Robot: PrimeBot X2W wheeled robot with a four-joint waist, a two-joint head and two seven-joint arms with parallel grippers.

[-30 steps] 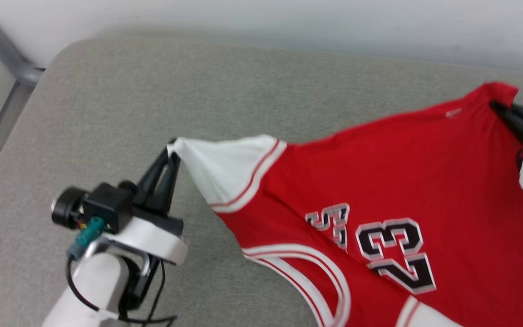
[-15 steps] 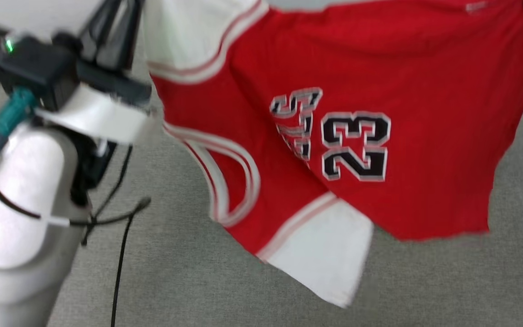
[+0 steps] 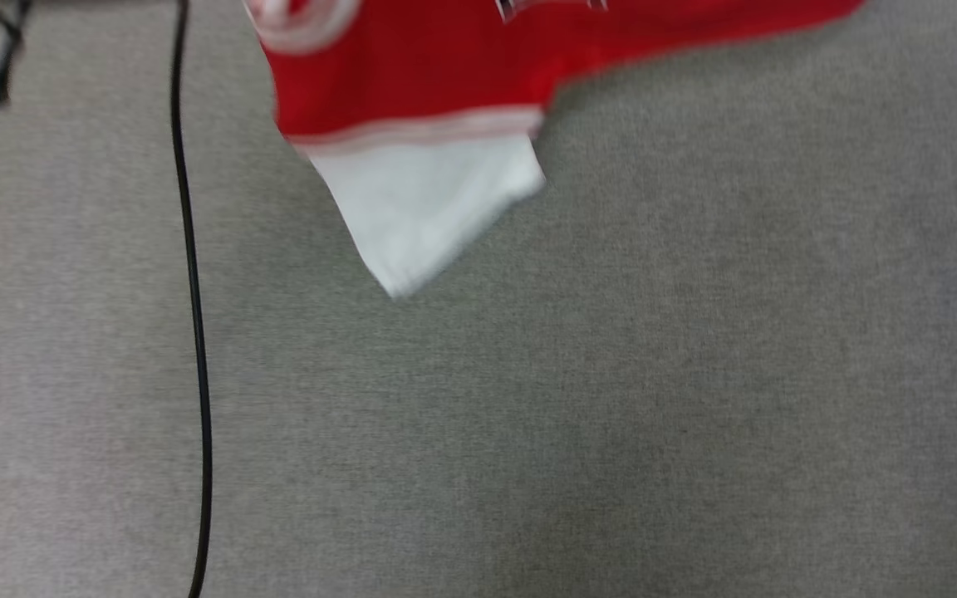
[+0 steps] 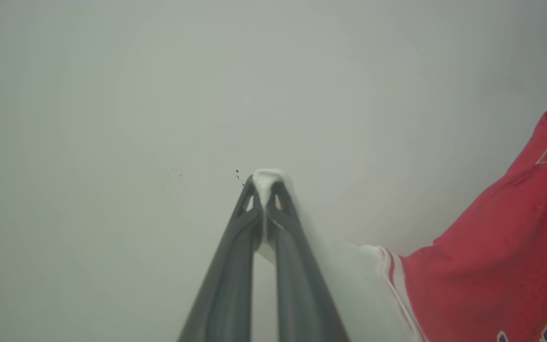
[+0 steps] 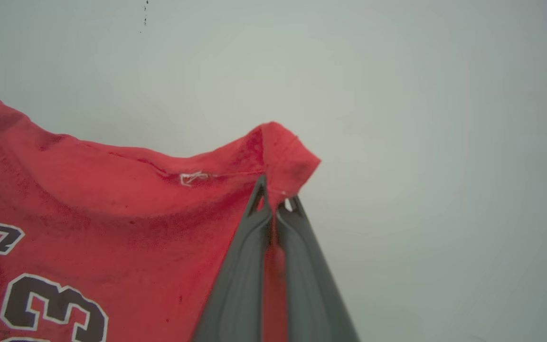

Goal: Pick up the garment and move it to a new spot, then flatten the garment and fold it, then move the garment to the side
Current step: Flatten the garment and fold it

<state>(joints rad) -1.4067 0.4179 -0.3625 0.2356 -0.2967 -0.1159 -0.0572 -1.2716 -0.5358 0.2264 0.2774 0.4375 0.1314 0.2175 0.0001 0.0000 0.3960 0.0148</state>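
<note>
The garment is a red jersey with white sleeves and black "23" lettering, hanging in the air. In the head view its lower red part and one white sleeve dangle at the top, over the grey cushion. My left gripper is shut on the tip of the other white sleeve. In the left wrist view the garment stretches away to the right. My right gripper is shut on a red corner of the garment, with the "23" at the lower left of that view.
A thin black cable runs down the left of the head view over the cushion. Behind both grippers stands a plain pale wall.
The head camera has tilted down, so the arms have left the head view. The garment has gone from stretched low over the cushion to hanging in the air.
</note>
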